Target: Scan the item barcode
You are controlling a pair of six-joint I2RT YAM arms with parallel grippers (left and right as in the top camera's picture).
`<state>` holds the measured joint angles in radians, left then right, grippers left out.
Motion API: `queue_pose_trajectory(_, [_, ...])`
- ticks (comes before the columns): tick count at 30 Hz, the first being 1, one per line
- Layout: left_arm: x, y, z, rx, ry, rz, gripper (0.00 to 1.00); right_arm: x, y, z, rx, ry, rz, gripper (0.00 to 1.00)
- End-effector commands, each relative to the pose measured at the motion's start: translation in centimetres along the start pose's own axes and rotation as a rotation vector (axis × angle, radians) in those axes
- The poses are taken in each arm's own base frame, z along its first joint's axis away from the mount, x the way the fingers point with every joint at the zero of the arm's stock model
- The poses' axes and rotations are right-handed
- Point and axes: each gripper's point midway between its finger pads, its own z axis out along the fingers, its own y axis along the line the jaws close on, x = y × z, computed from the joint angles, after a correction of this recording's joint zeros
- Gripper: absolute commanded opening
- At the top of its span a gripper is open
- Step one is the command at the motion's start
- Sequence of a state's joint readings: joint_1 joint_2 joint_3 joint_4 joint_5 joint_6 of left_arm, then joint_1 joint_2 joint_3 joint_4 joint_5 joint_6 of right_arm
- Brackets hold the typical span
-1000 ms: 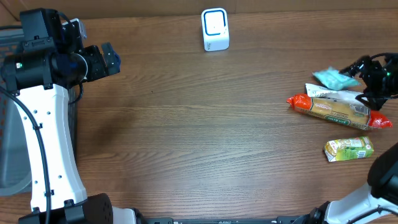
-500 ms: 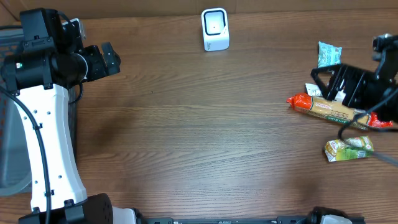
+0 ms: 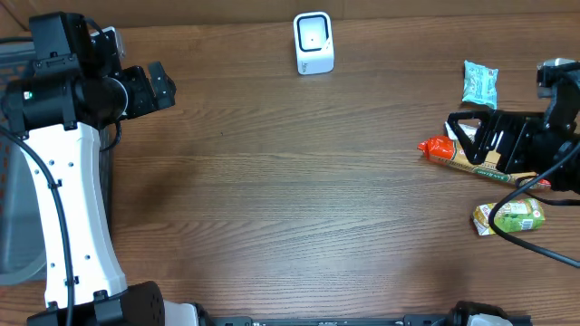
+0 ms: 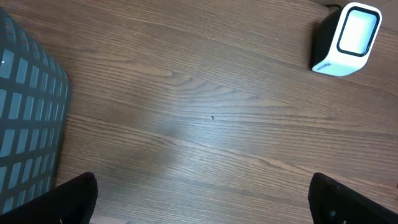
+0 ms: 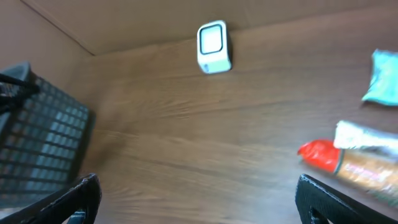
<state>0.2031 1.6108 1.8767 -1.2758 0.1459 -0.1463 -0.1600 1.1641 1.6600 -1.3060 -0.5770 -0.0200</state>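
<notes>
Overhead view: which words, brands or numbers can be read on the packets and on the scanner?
None can be read.
Long red-ended packet: print too small and blurred.
Green packet: print too small.
Teal packet: nothing legible.
Scanner: no text visible.

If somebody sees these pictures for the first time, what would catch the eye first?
The white scanner with its black-rimmed window stands alone at the far edge of the table. On the right, the open right gripper hangs over a long red-ended package, with a teal packet beyond it and a green packet nearer.
</notes>
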Motion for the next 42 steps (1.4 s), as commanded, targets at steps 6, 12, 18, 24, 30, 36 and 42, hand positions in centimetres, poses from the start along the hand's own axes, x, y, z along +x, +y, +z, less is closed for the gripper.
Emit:
queue_pose_trajectory(6, [-0.4,-0.2,-0.5,0.004,-0.019,0.026,1.0,0.0,-3.1,1.2,0.162,-0.255,-0.229,1.0])
queue_pose_trajectory(12, [-0.4,-0.2,-0.5,0.004,-0.019,0.026,1.0,3.8,-4.2,2.7,0.199,-0.46,-0.341,1.0])
queue_pose_trajectory(18, [-0.4,-0.2,-0.5,0.004,-0.019,0.026,1.0,8.0,-5.2,4.6,0.17,-0.661,-0.417,1.0])
queue_pose_trajectory(24, [-0.4,-0.2,-0.5,0.004,-0.019,0.026,1.0,12.3,-6.8,7.0,0.152,-0.736,-0.448,1.0])
queue_pose_trajectory(30, [-0.4,-0.2,-0.5,0.004,-0.019,0.027,0.99,13.9,-7.6,7.7,0.185,-0.764,-0.433,1.0])
queue_pose_trajectory(36, [-0.4,-0.2,-0.5,0.004,-0.019,0.027,1.0,16.1,-8.4,8.9,0.186,-0.678,-0.416,1.0])
queue_pose_trajectory(42, [-0.4,-0.2,-0.5,0.004,-0.019,0.027,1.0,16.6,-8.6,9.3,0.17,-0.656,-0.365,1.0])
